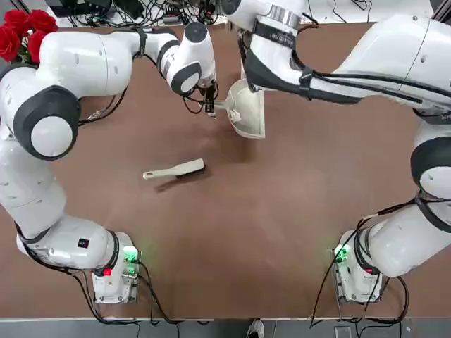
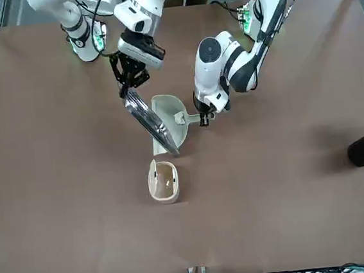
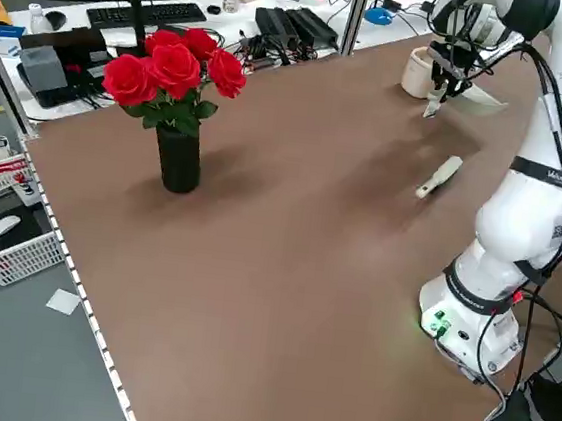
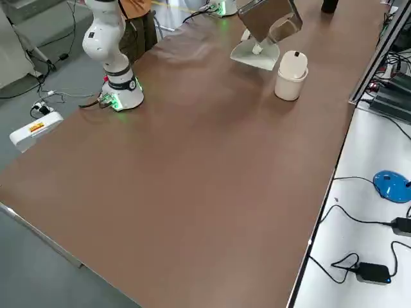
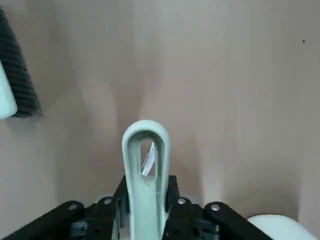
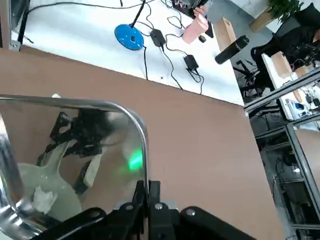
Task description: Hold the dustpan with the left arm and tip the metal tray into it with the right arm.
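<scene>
The cream dustpan [image 2: 172, 110] is held above the brown table at the middle back, with its stubby handle [image 5: 145, 165] clamped between my left gripper's fingers. My left gripper [image 1: 210, 109] is shut on that handle. The shiny metal tray [image 2: 153, 125] hangs steeply tilted, and its lower edge is over the dustpan's mouth. At the tray's upper rim, my right gripper [image 2: 128, 89] is shut on the metal. In the right wrist view the tray [image 6: 75, 145] mirrors the dustpan and the other gripper. From above, the right arm hides the tray, and only the dustpan [image 1: 248, 116] shows.
A slim cream hand brush [image 1: 174, 170] lies on the table nearer the arm bases. A cream bin [image 2: 163, 180] with its lid open stands just beyond the dustpan. A black vase of red roses [image 3: 176, 109] stands at the table's far left.
</scene>
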Controlling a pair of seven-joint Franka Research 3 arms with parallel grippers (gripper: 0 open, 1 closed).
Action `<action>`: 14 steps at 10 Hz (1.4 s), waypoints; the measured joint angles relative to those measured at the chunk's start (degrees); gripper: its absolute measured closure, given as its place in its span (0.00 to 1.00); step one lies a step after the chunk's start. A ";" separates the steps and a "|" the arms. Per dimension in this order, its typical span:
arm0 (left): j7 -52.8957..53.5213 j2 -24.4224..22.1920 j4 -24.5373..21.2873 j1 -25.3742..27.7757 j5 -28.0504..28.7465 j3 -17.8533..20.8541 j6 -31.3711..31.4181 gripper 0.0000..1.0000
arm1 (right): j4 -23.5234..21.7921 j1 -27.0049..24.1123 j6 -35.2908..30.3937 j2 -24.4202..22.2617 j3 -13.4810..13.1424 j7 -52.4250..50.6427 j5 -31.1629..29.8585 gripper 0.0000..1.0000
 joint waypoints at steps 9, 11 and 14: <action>6.70 -2.02 0.37 5.25 -0.76 -0.40 -1.83 0.68 | 5.86 -19.00 1.92 -5.28 -8.07 -19.29 34.16 0.95; 9.88 -2.21 0.46 6.92 -0.80 -1.17 -3.78 0.68 | 3.88 -18.98 1.68 -7.57 -18.48 -27.71 42.81 0.95; 18.80 -2.93 0.54 18.11 -2.90 -12.78 -11.91 0.68 | -3.18 -19.24 3.18 -8.80 -34.26 -47.93 48.32 0.95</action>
